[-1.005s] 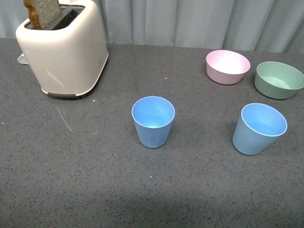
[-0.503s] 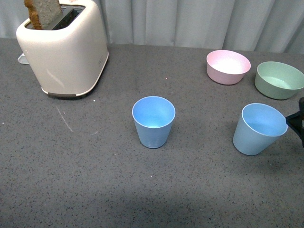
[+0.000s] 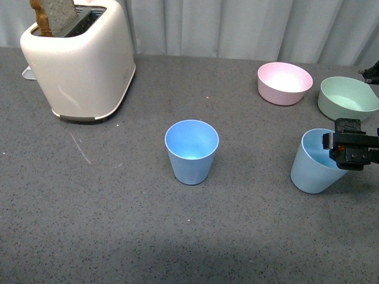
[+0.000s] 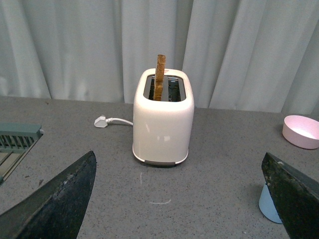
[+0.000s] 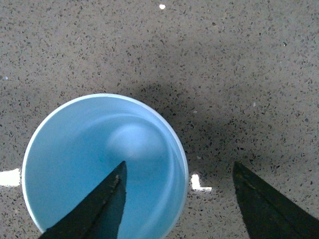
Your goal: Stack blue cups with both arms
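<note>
On the table's (image 3: 118, 225) right side: right blue cup (image 3: 311, 171), upright, under the right gripper (image 3: 349, 148), which was spread wide, one finger (image 5: 94, 209) over the cup's mouth and the other (image 5: 264, 204) outside its rim. Middle blue cup (image 3: 191, 151) stood well apart. Left gripper (image 4: 178, 155) was spread, holding nothing.

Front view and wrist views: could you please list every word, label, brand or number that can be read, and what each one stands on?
No text can be read.
Toaster: a small faint mark on its side, too small to read.
Middle blue cup, right blue cup, pink bowl, green bowl: no lettering shows.
</note>
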You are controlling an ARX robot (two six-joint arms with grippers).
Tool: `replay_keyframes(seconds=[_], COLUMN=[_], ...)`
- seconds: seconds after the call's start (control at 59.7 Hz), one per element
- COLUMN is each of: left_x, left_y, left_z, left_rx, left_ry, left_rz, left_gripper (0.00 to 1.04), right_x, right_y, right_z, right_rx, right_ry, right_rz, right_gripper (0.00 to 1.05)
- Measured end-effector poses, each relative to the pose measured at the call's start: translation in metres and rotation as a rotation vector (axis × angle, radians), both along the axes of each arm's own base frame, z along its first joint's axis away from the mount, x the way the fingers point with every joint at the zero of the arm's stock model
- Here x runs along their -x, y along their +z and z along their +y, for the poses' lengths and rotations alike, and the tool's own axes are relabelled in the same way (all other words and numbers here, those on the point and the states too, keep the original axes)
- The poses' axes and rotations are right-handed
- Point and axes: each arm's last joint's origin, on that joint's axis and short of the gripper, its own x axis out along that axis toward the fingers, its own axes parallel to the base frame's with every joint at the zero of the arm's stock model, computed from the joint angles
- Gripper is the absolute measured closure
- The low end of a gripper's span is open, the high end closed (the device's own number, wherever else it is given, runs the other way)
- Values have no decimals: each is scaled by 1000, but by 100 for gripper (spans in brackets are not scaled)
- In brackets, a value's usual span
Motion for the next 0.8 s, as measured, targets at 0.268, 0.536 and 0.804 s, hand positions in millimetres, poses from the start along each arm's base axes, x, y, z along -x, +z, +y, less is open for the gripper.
replay_keyframes(seconds=[0.268,0.536,0.804], left_x=[0,0,0], left_y=[0,0,0], left_z=[0,0,0], left_rx=[0,0,0], left_ry=[0,0,0], left_rz=[0,0,0], left_gripper=[7,7,7], right_x=[-1,2,-4], right_y=[-3,16,84], right_z=[0,3,66], right_rx=[-12,-74,-273], right_ry=[-24,-4,212], right_rz=[27,41,-74], right_gripper=[93,104,104])
